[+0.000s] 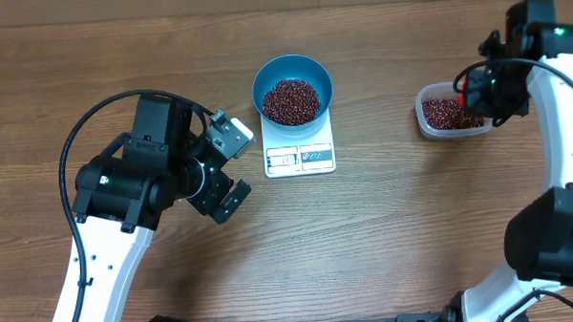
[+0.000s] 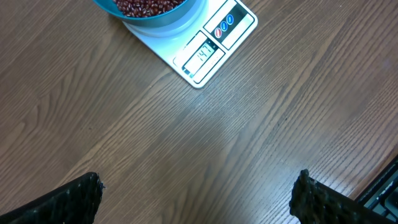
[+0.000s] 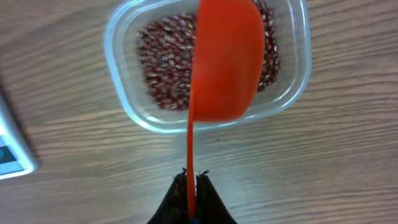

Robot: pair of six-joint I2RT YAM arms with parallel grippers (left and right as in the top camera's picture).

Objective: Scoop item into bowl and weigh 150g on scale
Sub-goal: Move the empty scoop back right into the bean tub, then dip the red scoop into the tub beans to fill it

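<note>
The beans point(image 1: 291, 101) are heaped in the blue bowl point(image 1: 260, 81), which sits on the back half of the white scale point(image 1: 300, 159). The scale's display point(image 2: 202, 55) shows digits, but they're too small to read. In the left wrist view the bowl is cut off by the top edge.

Off to the right on the surface point(image 1: 394, 234) is a clear container point(image 3: 119, 81) with more of them inside. An orange-red scoop point(image 3: 225, 62) hangs over it, blurry, so no telling if it's loaded. From overhead the arm hides most of the scoop.

The right gripper point(image 3: 191, 180) is pressed together, pinching the scoop's thin handle. The left gripper point(image 2: 196, 194) is spread wide over bare wood near the scale, holding nothing.
</note>
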